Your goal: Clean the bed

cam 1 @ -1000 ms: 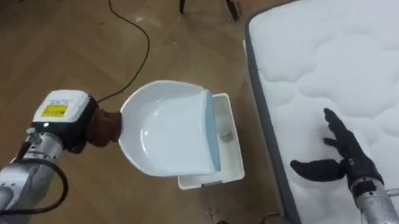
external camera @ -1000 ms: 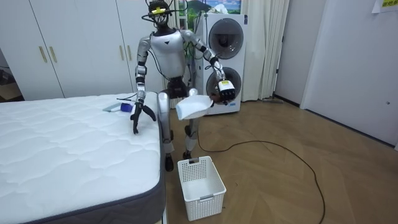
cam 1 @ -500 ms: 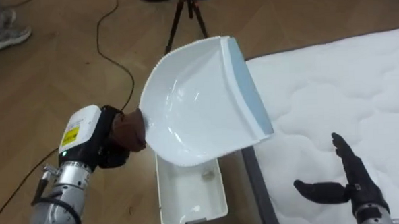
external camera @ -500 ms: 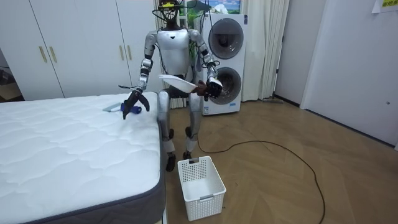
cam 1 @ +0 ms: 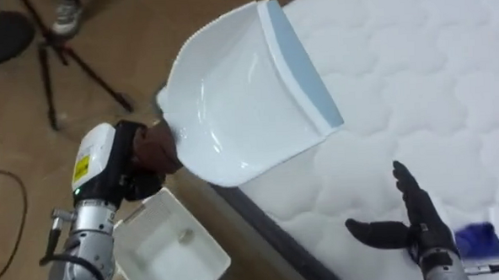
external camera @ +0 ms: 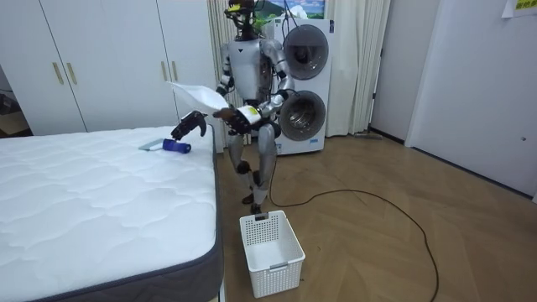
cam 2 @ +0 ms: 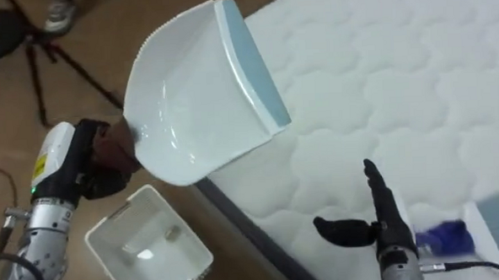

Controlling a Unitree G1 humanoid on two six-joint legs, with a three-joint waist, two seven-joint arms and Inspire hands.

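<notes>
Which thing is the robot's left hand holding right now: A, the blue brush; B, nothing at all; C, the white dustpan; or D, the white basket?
C: the left hand is curled round the handle of the white dustpan, which it holds over the edge of the mattress.

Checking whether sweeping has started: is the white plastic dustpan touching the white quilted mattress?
Apart. Room view shows the white plastic dustpan, in the left hand, held clear above the white quilted mattress.
</notes>
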